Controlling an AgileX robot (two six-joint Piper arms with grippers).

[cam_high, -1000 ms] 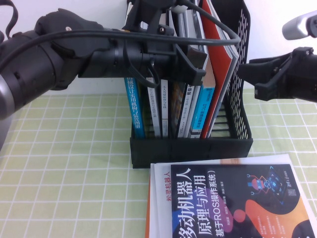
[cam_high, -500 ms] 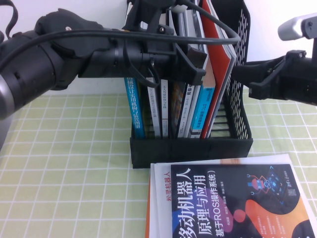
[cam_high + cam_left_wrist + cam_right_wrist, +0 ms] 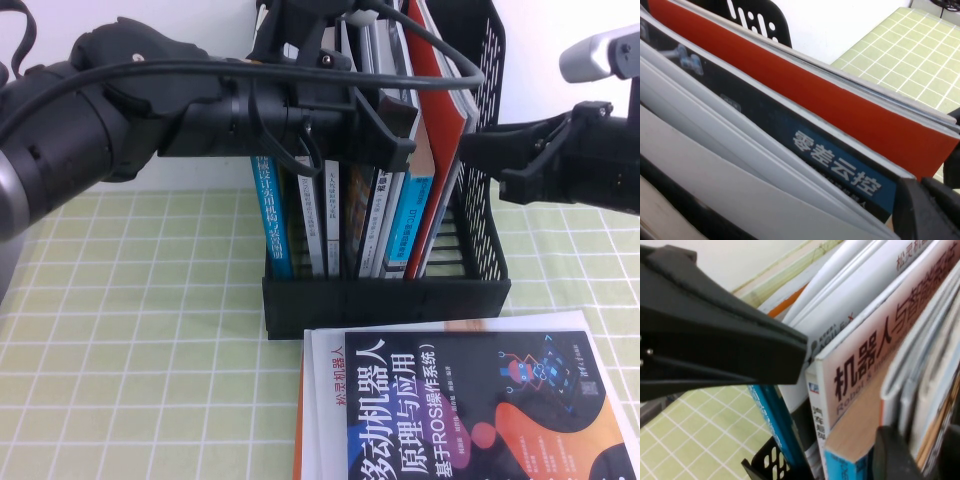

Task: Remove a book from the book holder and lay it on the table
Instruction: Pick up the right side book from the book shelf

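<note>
Left gripper (image 3: 395, 125) among racked books, right gripper (image 3: 480, 150) beside book holder (image 3: 480, 230); fingers' spread unclear.

Black mesh book holder (image 3: 487, 150), green white-gridded table (image 3: 130, 330), black-orange book (image 3: 470, 410)

White characters reading 移动机器人原理与应用, with 基于ROS操作系统 beneath, run across the black and orange book (image 3: 470, 410) lying on the tabletop (image 3: 130, 380). A blue band on a racked dark book (image 3: 790, 135) reads 零差云控. A pale cover (image 3: 875, 335) shows 机器人 and "Robot".
</note>
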